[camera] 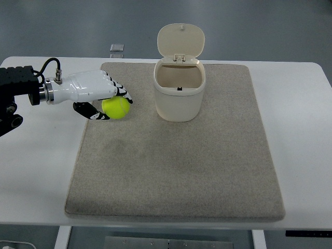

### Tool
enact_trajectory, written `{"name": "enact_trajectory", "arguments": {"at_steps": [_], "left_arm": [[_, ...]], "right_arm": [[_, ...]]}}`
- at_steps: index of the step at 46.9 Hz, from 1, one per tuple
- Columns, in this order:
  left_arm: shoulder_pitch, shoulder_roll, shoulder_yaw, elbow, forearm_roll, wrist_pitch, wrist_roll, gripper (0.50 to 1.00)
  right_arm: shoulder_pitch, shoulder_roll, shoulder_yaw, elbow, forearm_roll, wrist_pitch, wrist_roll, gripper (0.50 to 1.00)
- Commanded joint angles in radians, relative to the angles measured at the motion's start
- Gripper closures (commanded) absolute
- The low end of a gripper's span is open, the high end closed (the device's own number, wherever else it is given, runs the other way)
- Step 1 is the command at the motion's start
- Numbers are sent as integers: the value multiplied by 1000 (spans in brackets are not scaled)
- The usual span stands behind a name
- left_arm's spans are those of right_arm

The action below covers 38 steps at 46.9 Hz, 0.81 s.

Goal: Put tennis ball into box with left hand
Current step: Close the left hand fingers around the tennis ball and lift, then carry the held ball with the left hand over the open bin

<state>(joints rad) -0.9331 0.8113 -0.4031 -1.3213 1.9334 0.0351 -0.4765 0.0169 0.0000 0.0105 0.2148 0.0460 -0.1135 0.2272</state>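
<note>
A yellow-green tennis ball [116, 107] sits at the far left of the beige mat [176, 166]. My left hand [110, 102], white with black fingertips, comes in from the left edge and is curled over the ball, fingers across its top and thumb below it. Whether the ball is lifted off the mat I cannot tell. The box is a cream bin [179, 91] with its lid [181, 40] flipped open, standing upright on the mat to the right of the ball. Its inside looks empty. The right arm is out of view.
The mat lies on a white table [301, 135]. A small grey flat object [117, 48] lies on the floor beyond the table's far edge. The table's near edge runs along the bottom of the view.
</note>
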Motion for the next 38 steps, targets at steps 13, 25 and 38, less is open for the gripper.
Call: {"name": "enact_trajectory", "arguments": {"at_steps": [13, 25, 38], "left_arm": [[-174, 68, 17, -87, 3, 32, -48, 1000], [-371, -40, 141, -59, 36, 26, -40, 1000], [-464, -184, 199, 59, 36, -12, -31, 1000]], "right_arm": [[0, 0, 0, 0, 0, 0, 0, 562], [0, 0, -1, 0, 0, 0, 0, 562], [0, 0, -1, 0, 0, 0, 0, 562]]}}
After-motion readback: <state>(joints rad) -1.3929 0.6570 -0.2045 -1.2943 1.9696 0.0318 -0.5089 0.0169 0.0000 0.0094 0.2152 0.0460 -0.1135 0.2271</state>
